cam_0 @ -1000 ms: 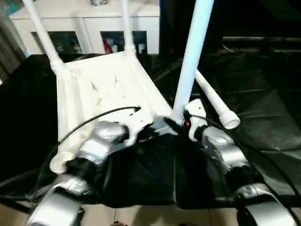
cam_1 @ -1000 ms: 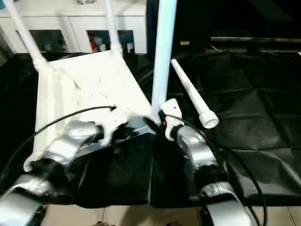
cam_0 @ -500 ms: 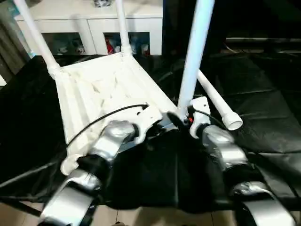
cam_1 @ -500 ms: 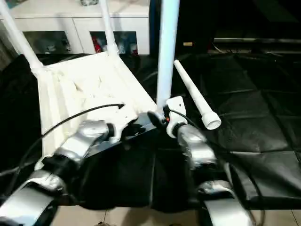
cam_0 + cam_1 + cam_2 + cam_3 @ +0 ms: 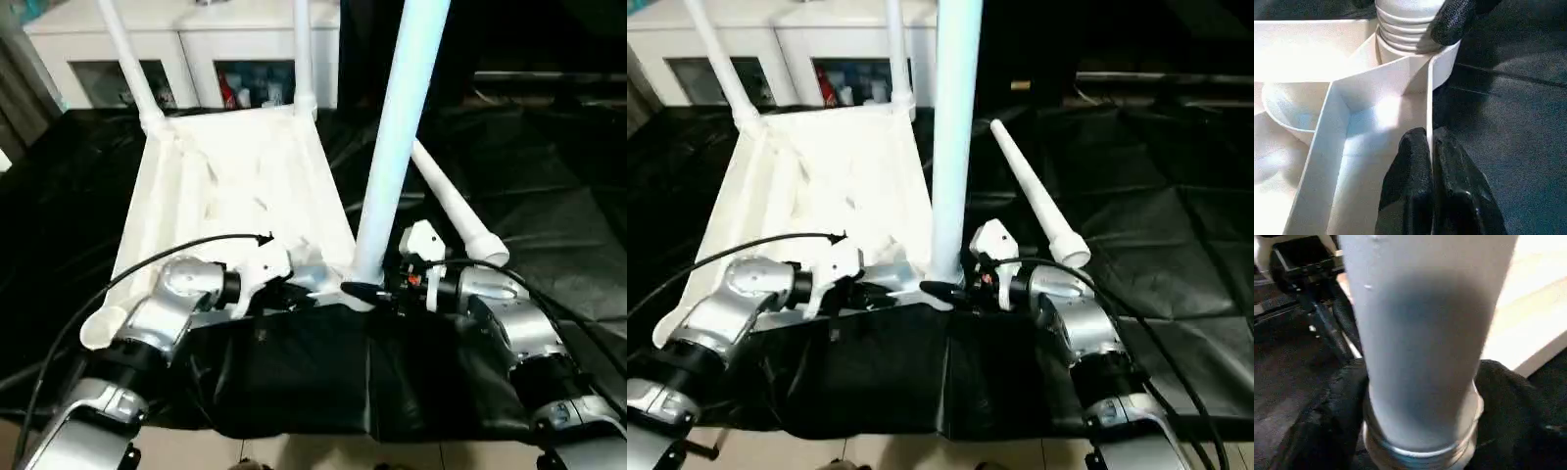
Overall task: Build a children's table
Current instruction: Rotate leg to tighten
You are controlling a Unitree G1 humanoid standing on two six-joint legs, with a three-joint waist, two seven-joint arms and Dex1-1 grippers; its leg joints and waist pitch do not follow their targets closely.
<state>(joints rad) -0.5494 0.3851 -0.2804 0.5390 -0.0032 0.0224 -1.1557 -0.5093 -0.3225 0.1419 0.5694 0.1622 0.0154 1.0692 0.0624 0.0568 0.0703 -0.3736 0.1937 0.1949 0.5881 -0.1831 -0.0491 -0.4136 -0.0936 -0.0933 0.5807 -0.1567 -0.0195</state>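
Tabletop (image 5: 235,186), square and white, lies upside down across the middle left of the head views on a surface draped in glossy black sheeting (image 5: 549,166), ribbed underside up so the round corner sockets can take legs. Two slim tubular legs (image 5: 125,54) already stand from the sockets at the upper left, and an open socket (image 5: 98,328) shows at the lower left corner. The third leg (image 5: 397,127), a smooth pale tube with a ridged, threaded-looking end, rises from the near corner at centre; the right gripper (image 5: 382,291) has its jaws spread around that end, black pads on either side of it, probably to seat or turn it home. The left gripper (image 5: 1430,169) has its jaws pressed together on a thin moulded wall of the top beside that socket, seemingly to steady the piece. A fourth leg (image 5: 456,211), tapered with a flared open end, lies loose on the sheeting at centre right, awaiting its turn.
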